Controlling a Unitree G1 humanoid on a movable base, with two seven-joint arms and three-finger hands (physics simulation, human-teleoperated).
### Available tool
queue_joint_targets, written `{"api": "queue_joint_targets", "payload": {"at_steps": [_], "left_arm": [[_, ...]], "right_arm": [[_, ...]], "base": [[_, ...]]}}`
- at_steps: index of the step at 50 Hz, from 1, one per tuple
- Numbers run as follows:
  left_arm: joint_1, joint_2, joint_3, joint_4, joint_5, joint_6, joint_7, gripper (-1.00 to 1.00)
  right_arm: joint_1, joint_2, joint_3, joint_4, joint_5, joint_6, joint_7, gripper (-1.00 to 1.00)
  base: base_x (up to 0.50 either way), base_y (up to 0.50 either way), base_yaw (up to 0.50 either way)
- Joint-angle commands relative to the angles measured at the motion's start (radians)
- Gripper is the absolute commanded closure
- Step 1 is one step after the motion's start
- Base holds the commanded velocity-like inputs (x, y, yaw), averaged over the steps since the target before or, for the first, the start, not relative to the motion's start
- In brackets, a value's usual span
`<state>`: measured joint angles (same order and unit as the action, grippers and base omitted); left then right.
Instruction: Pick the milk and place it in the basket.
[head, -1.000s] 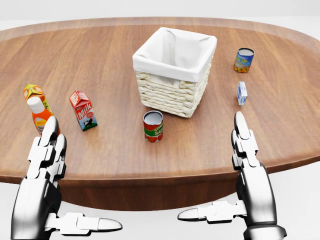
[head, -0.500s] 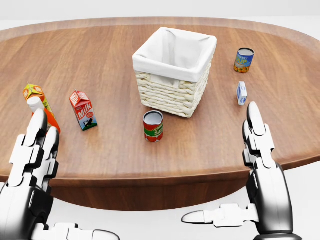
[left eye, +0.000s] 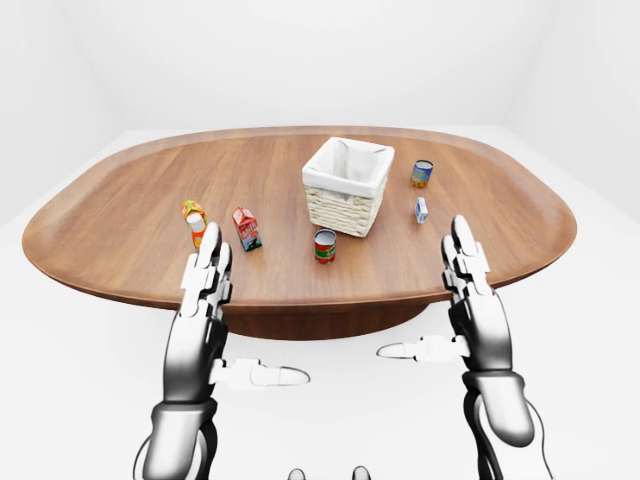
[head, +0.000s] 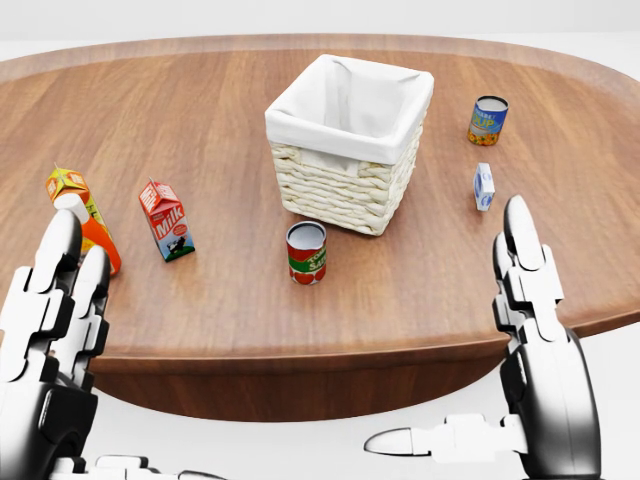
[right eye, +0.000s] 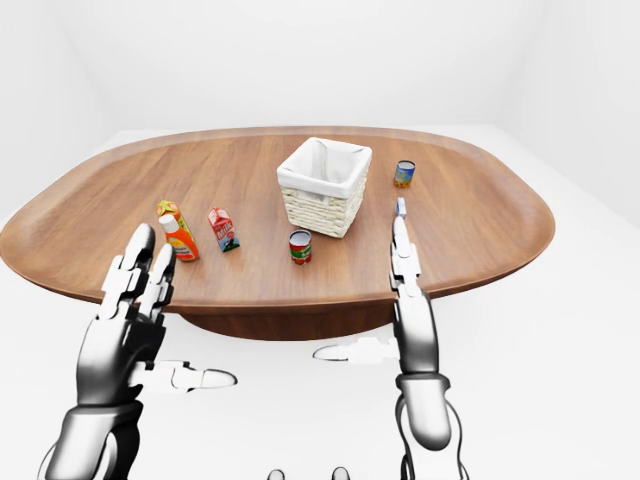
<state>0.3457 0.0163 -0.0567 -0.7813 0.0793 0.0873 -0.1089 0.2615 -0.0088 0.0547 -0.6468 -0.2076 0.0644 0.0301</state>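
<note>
Wooden tabletop (head: 240, 300) carries the red milk (head: 167, 221) carton, upright, left of the wicker basket (head: 348, 150). Both the left hand (left eye: 205, 290) and right hand (left eye: 468, 285) hover with fingers spread, apparently holding nothing.

You can read one word for sure: "MILK", in white letters on the red-and-white milk carton (head: 166, 221), which stands upright on the worktop (head: 200, 110) in the head view. The blue-and-yellow can (head: 487, 120) carries a yellow label with lettering too small for you to make out. Print on the red can (head: 306, 253), the small blue-and-white carton (head: 483, 186) and the orange bottle (head: 92, 232) is unreadable.
</note>
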Motion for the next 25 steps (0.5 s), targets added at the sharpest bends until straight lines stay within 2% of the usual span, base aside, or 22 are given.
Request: {"api": "queue_joint_targets", "payload": {"at_steps": [1,25], "left_arm": [[0.010,0.002,-0.003,-0.021,-0.005,0.000,-0.004,-1.00],[0.022,0.009,-0.021,-0.023,0.004,0.000,0.002,-1.00]], "right_arm": [[0.012,0.000,0.000,-0.030,0.007,0.001,0.004,-1.00],[0.028,0.000,0.003,-0.055,0.000,-0.023,0.000,-1.00]], "base": [[0.00,0.00,0.00],[0.01,0.00,0.00]]}}
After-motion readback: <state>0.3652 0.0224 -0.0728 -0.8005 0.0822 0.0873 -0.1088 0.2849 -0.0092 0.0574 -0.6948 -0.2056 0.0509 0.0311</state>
